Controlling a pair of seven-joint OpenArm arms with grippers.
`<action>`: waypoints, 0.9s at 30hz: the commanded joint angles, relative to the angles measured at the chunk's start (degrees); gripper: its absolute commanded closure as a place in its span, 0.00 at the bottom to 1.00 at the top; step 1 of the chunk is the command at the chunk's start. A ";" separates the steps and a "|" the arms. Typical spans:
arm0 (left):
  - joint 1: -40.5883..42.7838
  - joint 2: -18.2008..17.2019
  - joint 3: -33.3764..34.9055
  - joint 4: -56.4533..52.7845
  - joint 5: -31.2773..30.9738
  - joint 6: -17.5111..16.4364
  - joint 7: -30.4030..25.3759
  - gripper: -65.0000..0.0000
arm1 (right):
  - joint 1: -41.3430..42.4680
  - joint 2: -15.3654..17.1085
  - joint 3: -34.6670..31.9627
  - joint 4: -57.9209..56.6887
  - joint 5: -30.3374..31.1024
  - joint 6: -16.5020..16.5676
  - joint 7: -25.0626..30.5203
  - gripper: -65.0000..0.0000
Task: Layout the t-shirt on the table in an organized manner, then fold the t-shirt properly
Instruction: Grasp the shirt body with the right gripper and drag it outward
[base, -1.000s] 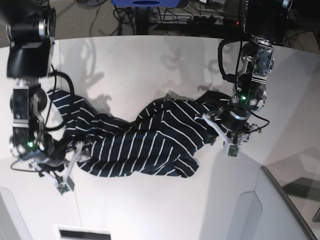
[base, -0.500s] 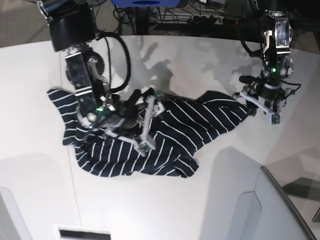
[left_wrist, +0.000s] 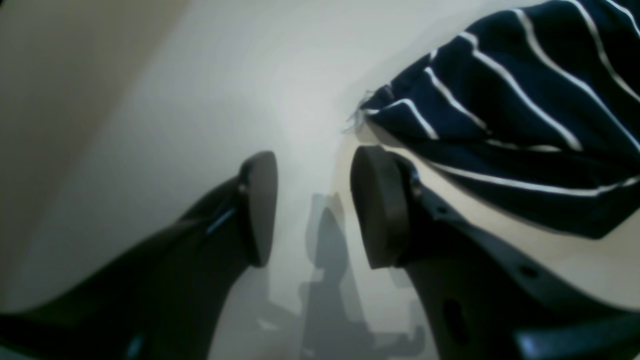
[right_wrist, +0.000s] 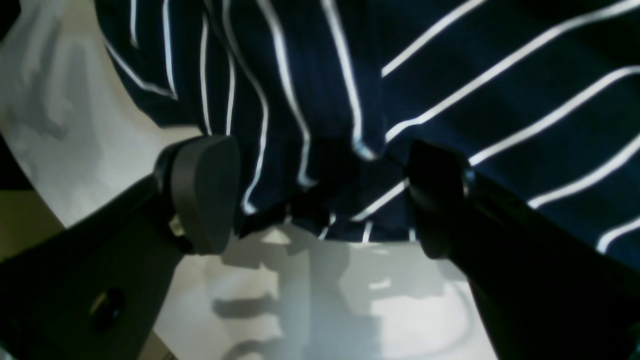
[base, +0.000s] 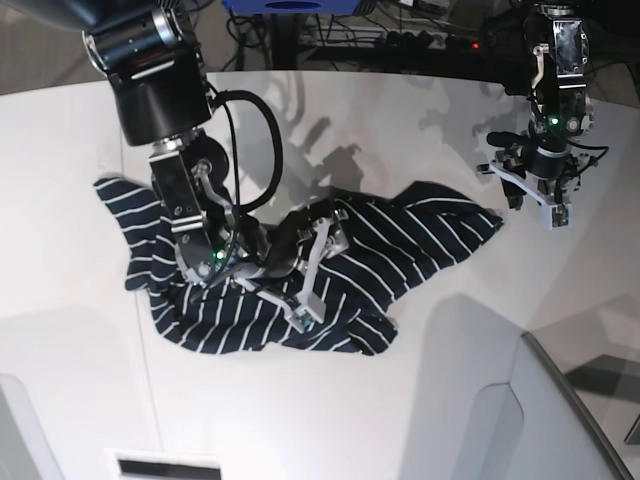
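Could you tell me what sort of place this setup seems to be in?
Probably a robotics lab or test workspace: a large white table carries only a striped t-shirt, and tangled cables run across the floor behind it.

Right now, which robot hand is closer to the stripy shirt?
The right. The right gripper is open directly over the t-shirt, with fabric between its fingers. The left gripper is open too, over bare table, just off the shirt's corner.

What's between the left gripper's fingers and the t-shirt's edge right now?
Only bare table: in the left wrist view the open left gripper sits just short of the t-shirt.
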 joint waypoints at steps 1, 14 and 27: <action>-0.23 -0.68 -0.11 0.83 0.00 0.19 -1.13 0.59 | 1.80 -0.42 0.04 0.09 2.30 0.33 1.73 0.23; -0.49 -0.68 -0.29 0.74 0.00 0.19 -1.13 0.59 | 0.40 -0.42 -0.32 5.54 3.88 0.50 -4.34 1.00; -3.92 -0.77 5.51 2.06 0.53 0.10 -0.78 0.59 | 3.91 -0.25 -0.40 28.66 3.88 0.50 -13.92 1.00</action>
